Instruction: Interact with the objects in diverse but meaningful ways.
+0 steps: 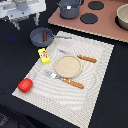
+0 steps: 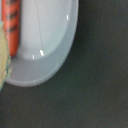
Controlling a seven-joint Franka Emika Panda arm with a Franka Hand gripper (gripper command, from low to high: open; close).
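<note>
On the pale placemat (image 1: pixel 95 75), the red tomato (image 1: pixel 25 84) sits near one corner and the yellow block (image 1: pixel 44 55) just beside the edge nearest the dark grey pan (image 1: pixel 41 36). The gripper (image 1: pixel 22 19) hangs above the dark tabletop (image 1: pixel 12 55), well apart from them, fingers spread with nothing between; black open surface surrounds the mat

Soft even light; both views blurry, low-resolution.
</note>
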